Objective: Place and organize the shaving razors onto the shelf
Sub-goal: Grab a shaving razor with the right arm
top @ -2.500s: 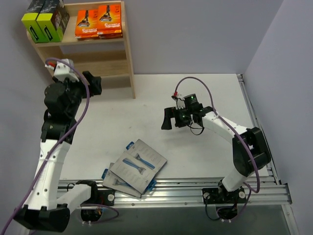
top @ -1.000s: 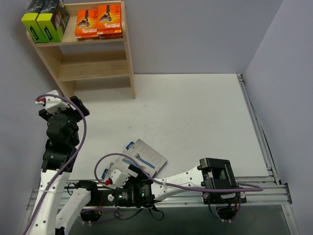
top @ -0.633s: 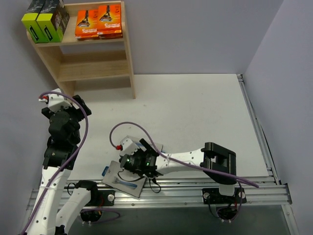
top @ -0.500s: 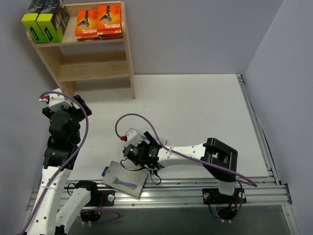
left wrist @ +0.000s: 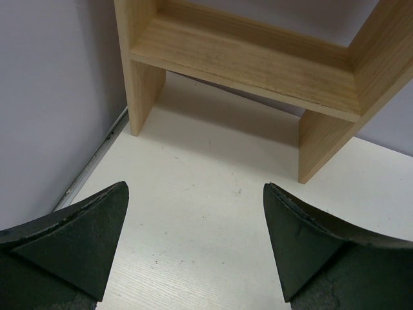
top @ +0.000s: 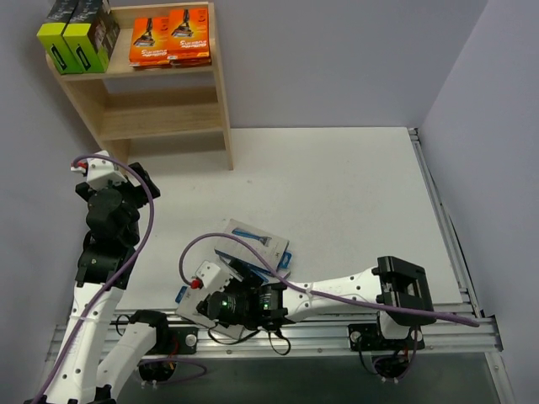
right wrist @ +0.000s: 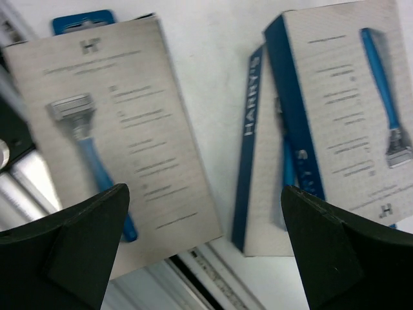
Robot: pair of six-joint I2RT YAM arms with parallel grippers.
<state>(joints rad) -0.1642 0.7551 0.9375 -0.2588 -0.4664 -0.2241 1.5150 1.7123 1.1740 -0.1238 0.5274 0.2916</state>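
While the left end effector (left wrist: 193, 194) hangs spread and empty over the bench (top: 337, 185) just before the shelf (top: 221, 84), lime-sided black boxes (top: 76, 38) and orange packs (top: 168, 38) sit on its top tier. Further right, grey razor cards (right wrist: 129, 148) lie by the bench's near edge, two overlapping, under the right end effector (right wrist: 205, 190), spread wide, gripping nothing.

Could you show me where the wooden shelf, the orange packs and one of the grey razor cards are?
wooden shelf (top: 222, 93): overhead view, on its right side panel.
orange packs (top: 189, 34): overhead view, on the face of the right-hand pack.
grey razor card (right wrist: 148, 148): right wrist view, on its printed face.
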